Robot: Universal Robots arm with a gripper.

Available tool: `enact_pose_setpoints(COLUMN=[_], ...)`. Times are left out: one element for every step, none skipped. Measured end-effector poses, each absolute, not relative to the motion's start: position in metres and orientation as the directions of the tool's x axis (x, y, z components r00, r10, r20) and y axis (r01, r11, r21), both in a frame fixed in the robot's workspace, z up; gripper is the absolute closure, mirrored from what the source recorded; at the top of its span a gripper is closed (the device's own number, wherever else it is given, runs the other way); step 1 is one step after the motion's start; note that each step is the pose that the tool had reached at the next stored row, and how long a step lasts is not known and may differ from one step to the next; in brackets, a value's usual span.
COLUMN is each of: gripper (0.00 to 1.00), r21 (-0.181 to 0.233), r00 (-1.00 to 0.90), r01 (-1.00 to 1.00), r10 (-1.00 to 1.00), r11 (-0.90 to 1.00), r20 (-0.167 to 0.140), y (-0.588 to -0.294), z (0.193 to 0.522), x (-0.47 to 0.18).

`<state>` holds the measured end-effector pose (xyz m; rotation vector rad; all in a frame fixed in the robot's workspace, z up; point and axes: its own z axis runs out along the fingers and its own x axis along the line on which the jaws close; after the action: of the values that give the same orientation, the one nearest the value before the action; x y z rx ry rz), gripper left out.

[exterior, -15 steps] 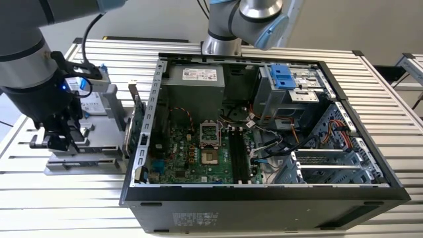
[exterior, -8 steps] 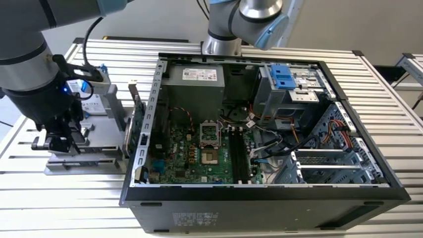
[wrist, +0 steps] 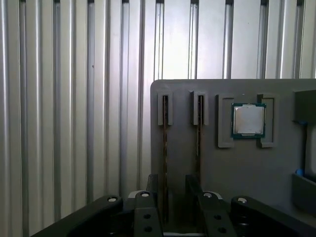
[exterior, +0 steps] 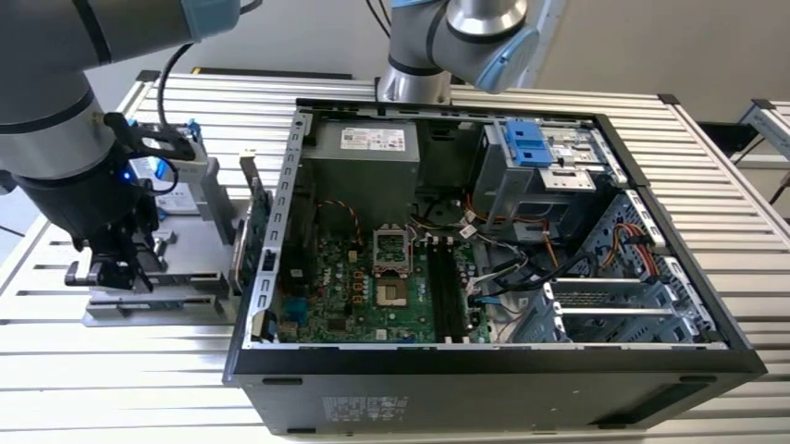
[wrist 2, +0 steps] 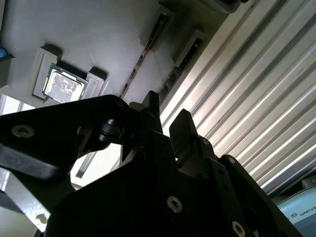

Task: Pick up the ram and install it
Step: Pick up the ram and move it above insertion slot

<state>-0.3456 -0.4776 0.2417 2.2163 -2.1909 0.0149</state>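
The ram (wrist: 165, 129) is sitting on edge in a slot of the gray holder tray (wrist: 276, 170). In both wrist views it is running straight in between the gripper's fingers; in the second wrist view it is showing as a dark strip (wrist 2: 180, 66). The gripper (wrist: 172, 180) is hanging low over the tray with its fingers (wrist: 150, 183) standing apart, one on each side of the stick. A clear gap is showing, so nothing is being clamped. I cannot tell whether either finger is touching the ram.

A second stick (wrist: 199, 129) is sitting in the neighbouring slot, just beside the first and on the side nearer the processor chip (wrist: 248, 120). The chip is lying flat in its own pocket of the same tray. The tray is resting on a slatted metal table (wrist: 74, 98).

In the exterior view the gripper (exterior: 117, 270) is hovering at the tray (exterior: 173, 303), which is standing just beside the open computer case (exterior: 494, 379) on the exterior view's left. Inside the case the motherboard (exterior: 351, 301) is lying flat, its long black slots (exterior: 447, 291) showing bare.
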Motion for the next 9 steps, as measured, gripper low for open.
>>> enact_pose_setpoints(gripper=[0.00, 0.00, 0.00, 0.00, 0.00, 0.00, 0.00, 0.00, 0.00], r21=[0.011, 0.011, 0.011, 0.011, 0.011, 0.011, 0.011, 0.011, 0.011], r00=[0.012, 0.013, 0.014, 0.014, 0.015, 0.016, 0.017, 0.018, 0.020], r01=[-1.000, -1.000, -1.000, -1.000, -1.000, -1.000, -1.000, -1.000, -1.000], r10=[-1.000, -1.000, -1.000, -1.000, -1.000, -1.000, -1.000, -1.000, -1.000], r11=[-0.012, -0.013, -0.013, -0.014, -0.015, -0.016, -0.017, -0.018, -0.019], r20=[0.025, 0.024, 0.024, 0.025, 0.025, 0.025, 0.024, 0.024, 0.025], y=[-0.4776, -0.4776, -0.4776, -0.4777, -0.4778, -0.4779, -0.4779, -0.4780, -0.4781], z=[0.2405, 0.2394, 0.2383, 0.2373, 0.2362, 0.2352, 0.2339, 0.2328, 0.2316], x=[-0.3456, -0.3456, -0.3456, -0.3457, -0.3456, -0.3456, -0.3457, -0.3457, -0.3458])
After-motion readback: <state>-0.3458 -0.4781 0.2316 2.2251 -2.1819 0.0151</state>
